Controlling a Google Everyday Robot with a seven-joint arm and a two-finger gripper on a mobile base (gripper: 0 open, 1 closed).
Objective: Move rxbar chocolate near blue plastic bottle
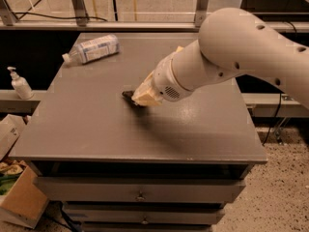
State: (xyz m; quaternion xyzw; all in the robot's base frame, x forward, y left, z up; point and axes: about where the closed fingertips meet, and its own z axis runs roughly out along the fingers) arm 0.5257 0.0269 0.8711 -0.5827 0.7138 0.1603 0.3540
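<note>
The rxbar chocolate [128, 95] shows only as a dark black end held in my gripper just above the grey table [87, 124], near its middle. The rest of it is hidden under the wrist. My gripper [139, 99] is right at the bar, at the end of the large white arm [231, 52] that reaches in from the right. The wrist covers it. The blue plastic bottle [91, 49] lies on its side at the table's far left corner, well apart from the bar, with its cap pointing left.
A pale yellow sponge [179, 49] peeks out behind the arm at the far middle. A small white pump dispenser [19, 83] stands on a ledge left of the table. A cardboard box [19, 197] sits on the floor at lower left. Drawers are below the tabletop.
</note>
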